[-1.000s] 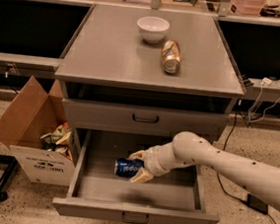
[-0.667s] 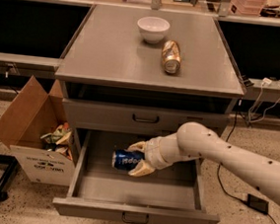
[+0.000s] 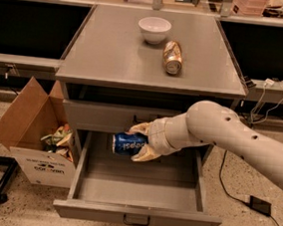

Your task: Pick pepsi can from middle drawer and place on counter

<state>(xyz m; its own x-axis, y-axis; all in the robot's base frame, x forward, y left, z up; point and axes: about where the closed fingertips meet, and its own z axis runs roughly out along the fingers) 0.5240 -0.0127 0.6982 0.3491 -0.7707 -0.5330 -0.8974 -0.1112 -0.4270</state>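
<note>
The pepsi can (image 3: 126, 143) is blue with white lettering and lies sideways in my gripper (image 3: 139, 143). The gripper's fingers are shut on it, one above and one below. The can hangs in the air above the back of the open middle drawer (image 3: 139, 189), just in front of the closed drawer front above. My white arm reaches in from the right. The counter (image 3: 112, 52) is the flat grey cabinet top above.
A white bowl (image 3: 154, 29) and a gold-tan can (image 3: 173, 57) lying on its side sit near the middle of the counter. An open cardboard box (image 3: 34, 134) with crumpled wrappers stands on the floor left of the drawer. A cable and adapter lie on the floor at right.
The gripper has lifted the pepsi can off the drawer floor, straight up, level with the upper drawer front. The arm has risen with it.
</note>
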